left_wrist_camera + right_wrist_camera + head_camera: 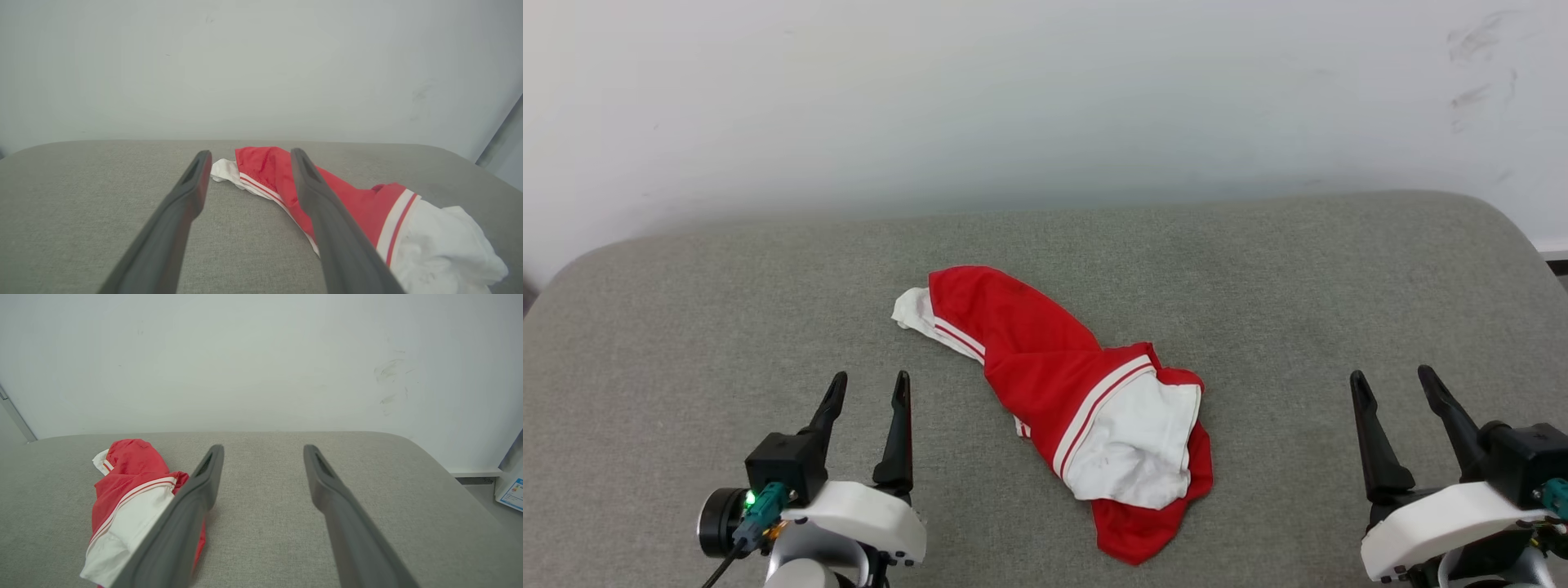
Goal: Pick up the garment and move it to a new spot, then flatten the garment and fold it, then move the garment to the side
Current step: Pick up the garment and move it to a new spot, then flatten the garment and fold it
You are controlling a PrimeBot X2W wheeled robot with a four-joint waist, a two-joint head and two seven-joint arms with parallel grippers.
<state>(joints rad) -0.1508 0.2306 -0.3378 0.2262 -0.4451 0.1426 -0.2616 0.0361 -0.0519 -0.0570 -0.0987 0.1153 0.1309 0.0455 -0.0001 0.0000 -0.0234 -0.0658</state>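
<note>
Your garment [1054, 384] lies in a crumpled heap on the grey pad [1258, 286], between the two grippers and touched by neither. It is bright red, with white panels edged in thin red-and-white stripes. One white panel sits bunched on top of the near half, and a smaller white bit pokes out at the far end. The heap runs on a slant. Its far white end is just beyond and to the right of your left gripper [871, 380], and its near red end reaches back level with that gripper's wrist, further right. From your right gripper [1390, 376] it is well apart, off to the left.

Both grippers hover over the pad with fingers spread wide and nothing between them.

You cannot tell what kind of garment it is, because the folds hide its outline and whatever lies under the top white panel. In the left wrist view the right finger covers a strip of the red middle, and the bottom edge cuts off the near end. In the right wrist view the left finger hides the garment's right side, and its near end is again cut off. At that view's right edge a white item with blue print [512, 494] is cut off and too small to read.
</note>
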